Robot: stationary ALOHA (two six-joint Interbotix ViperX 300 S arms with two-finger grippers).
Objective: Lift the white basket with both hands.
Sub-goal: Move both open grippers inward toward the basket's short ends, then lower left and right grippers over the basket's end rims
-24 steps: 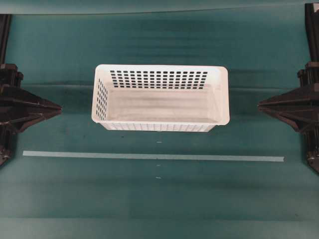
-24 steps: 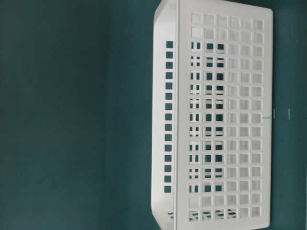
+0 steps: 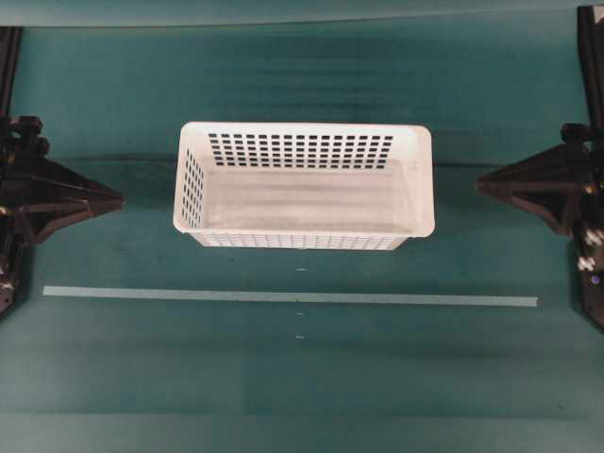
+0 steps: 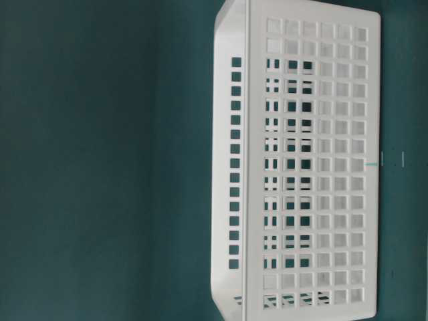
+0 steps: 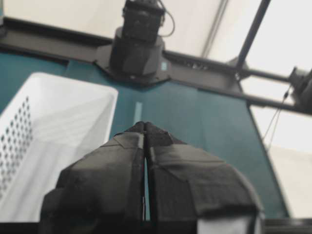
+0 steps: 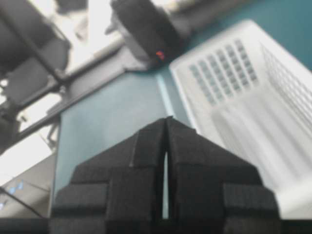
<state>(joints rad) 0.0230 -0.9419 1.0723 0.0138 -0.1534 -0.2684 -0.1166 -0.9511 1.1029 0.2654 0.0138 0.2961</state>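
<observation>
The white basket stands upright and empty on the green table, in the middle of the overhead view. It fills the right of the table-level view. It shows at the left of the left wrist view and at the right of the right wrist view. My left gripper is shut and empty, pointing at the basket's left end with a gap between them. My right gripper is shut and empty, a short way off the basket's right end. Their tips show closed in the wrist views.
A pale tape strip runs across the table in front of the basket. The opposite arm's base shows in each wrist view. Black frame rails stand at the table's side edges.
Both grippers have moved a little toward the basket and slightly toward the back of the table. The basket has not moved.
</observation>
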